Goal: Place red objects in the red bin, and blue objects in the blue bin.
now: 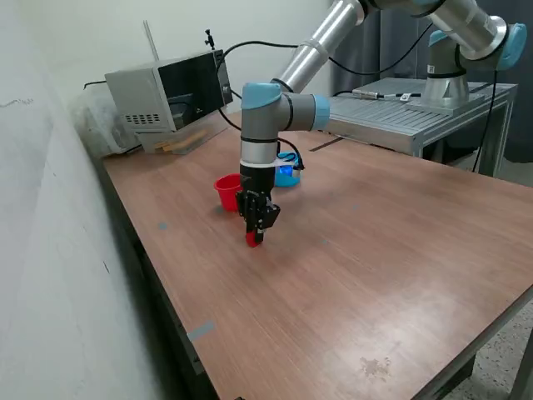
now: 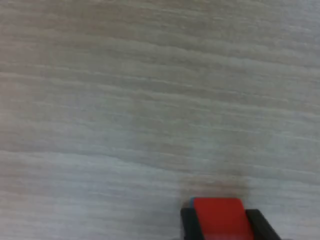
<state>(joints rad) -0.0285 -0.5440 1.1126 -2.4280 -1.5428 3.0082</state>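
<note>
I could read no text, label, brand, number or sign in either view. The grey box (image 1: 166,98) at the far end of the table (image 1: 350,275) showed only a dark front panel and vent slots, with any markings too small for me to make out. The wrist view gave me blurred wood grain and a red cube (image 2: 218,218) bearing no lettering.

Matt wood-grain table (image 1: 375,250), plastic-looking cups (image 1: 226,192)
</note>
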